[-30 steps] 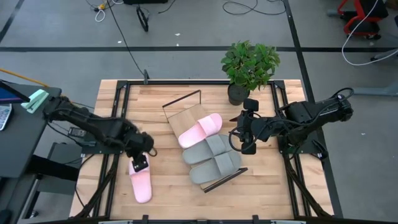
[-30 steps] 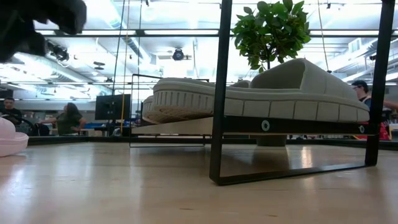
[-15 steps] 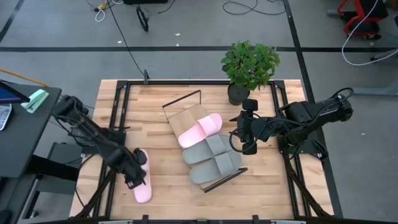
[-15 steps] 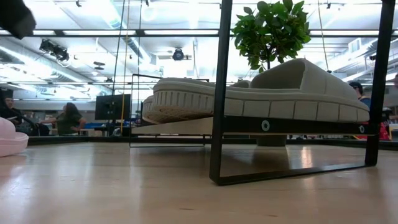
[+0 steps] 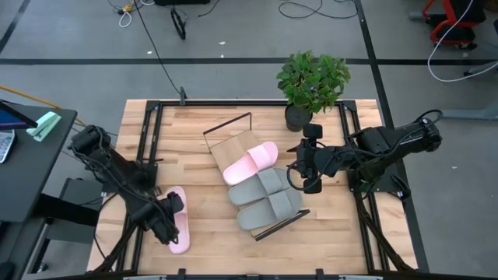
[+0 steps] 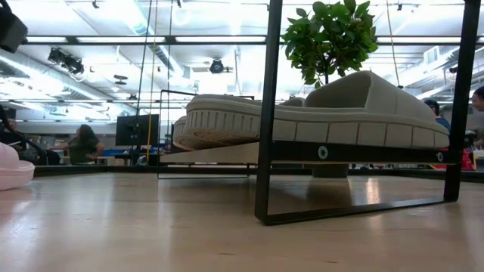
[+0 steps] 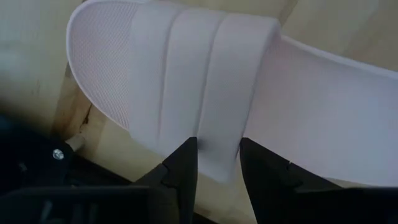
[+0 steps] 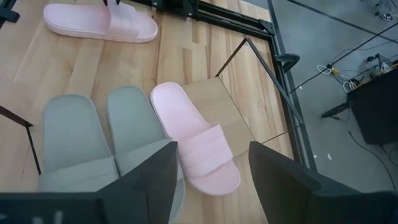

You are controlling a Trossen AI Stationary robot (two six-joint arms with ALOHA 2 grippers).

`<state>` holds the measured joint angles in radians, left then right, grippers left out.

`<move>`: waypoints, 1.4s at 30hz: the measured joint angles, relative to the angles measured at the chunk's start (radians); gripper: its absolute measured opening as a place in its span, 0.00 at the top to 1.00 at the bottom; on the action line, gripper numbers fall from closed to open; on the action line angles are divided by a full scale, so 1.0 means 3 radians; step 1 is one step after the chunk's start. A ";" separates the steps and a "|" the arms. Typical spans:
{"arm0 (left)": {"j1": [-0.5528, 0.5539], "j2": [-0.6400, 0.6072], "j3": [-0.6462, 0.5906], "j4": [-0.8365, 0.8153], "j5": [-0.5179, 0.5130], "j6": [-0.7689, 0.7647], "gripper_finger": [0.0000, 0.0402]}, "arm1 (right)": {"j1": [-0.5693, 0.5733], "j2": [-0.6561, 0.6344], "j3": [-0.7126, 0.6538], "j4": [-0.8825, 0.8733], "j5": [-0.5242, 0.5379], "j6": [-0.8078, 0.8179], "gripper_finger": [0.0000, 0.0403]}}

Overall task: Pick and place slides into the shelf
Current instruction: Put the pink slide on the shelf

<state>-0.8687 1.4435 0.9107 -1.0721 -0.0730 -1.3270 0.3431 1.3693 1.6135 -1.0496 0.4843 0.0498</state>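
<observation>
The loose pink slide (image 5: 178, 227) lies at the lower left of the table, its long way running up and down. The left gripper (image 5: 166, 225) is open just above its strap (image 7: 199, 93). The right gripper (image 5: 306, 165) hangs open beside the shelf (image 5: 233, 148), where three slides (image 5: 264, 198) lie side by side, near a potted plant (image 5: 313, 82).

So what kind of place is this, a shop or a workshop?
Likely a robotics lab: two dark robot arms over a light-wood worktable, loose cables on the grey floor, people at desks behind.
</observation>
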 joint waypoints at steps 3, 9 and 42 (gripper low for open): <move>-0.0003 0.0038 -0.0001 -0.0006 -0.0005 0.0003 0.67 | 0.0000 -0.0001 0.0000 0.0000 0.0000 0.0000 0.50; 0.0024 0.0037 -0.0001 -0.0057 -0.0050 -0.0032 0.65 | 0.0000 -0.0001 0.0000 0.0000 0.0000 0.0000 0.50; 0.0245 0.0357 0.0850 -0.0996 -0.0839 0.0352 0.99 | -0.0002 -0.0001 -0.0001 0.0000 0.0001 0.0070 0.55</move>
<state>-0.7951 1.5505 1.1658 -1.3710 -0.3247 -1.2213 0.3426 1.3689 1.6131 -1.0496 0.4847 0.0708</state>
